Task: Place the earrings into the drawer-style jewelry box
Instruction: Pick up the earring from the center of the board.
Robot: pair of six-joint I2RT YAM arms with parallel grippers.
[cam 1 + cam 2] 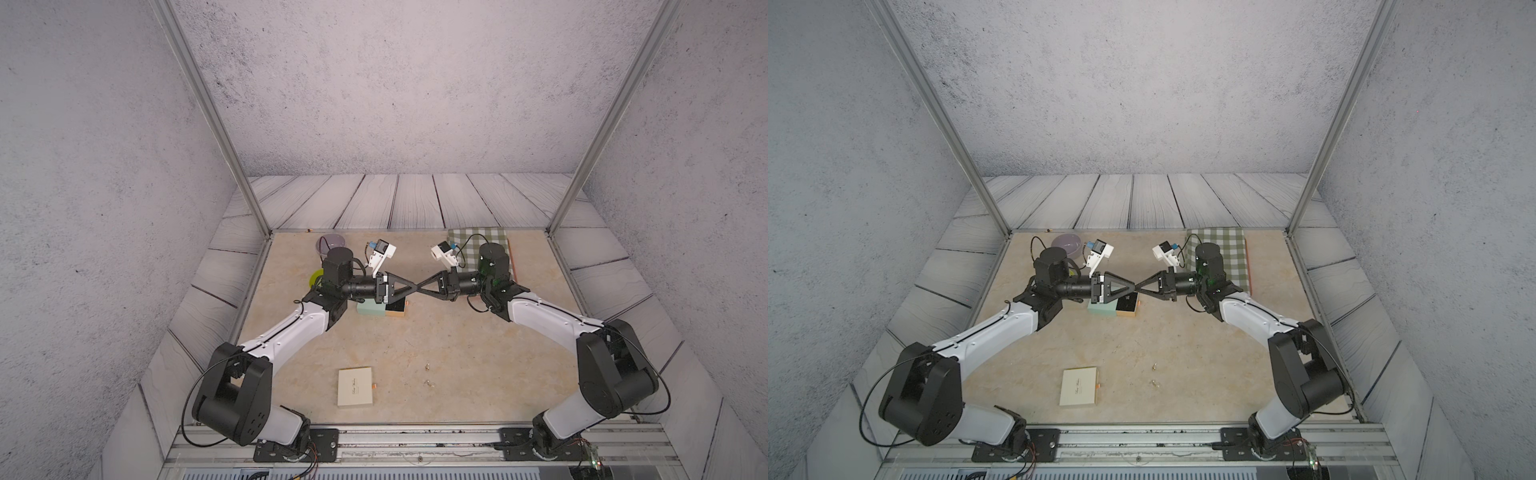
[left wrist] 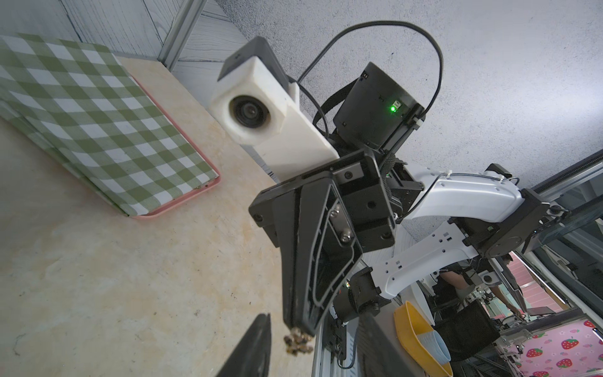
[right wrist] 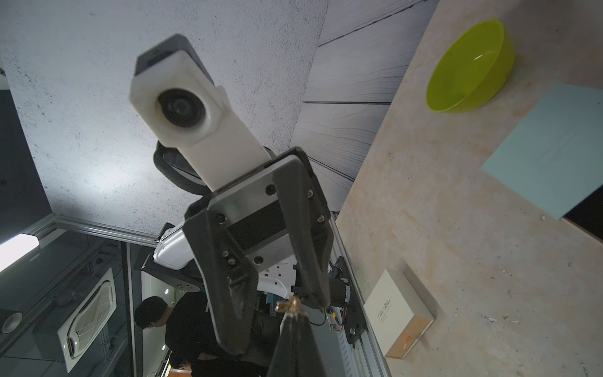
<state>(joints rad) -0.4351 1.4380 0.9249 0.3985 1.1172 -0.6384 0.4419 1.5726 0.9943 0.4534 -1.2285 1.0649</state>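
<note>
While both arms are meeting tip-to-tip above the counter, right end effector is clamping shut on a gold earring. Left end effector is standing part-open w/ fingers flanking that earring. Two more earrings are lying on the counter, near the cream jewelry box. Mint/black box is sitting beneath left end effector.

Green bowl mostly behind arm
</note>
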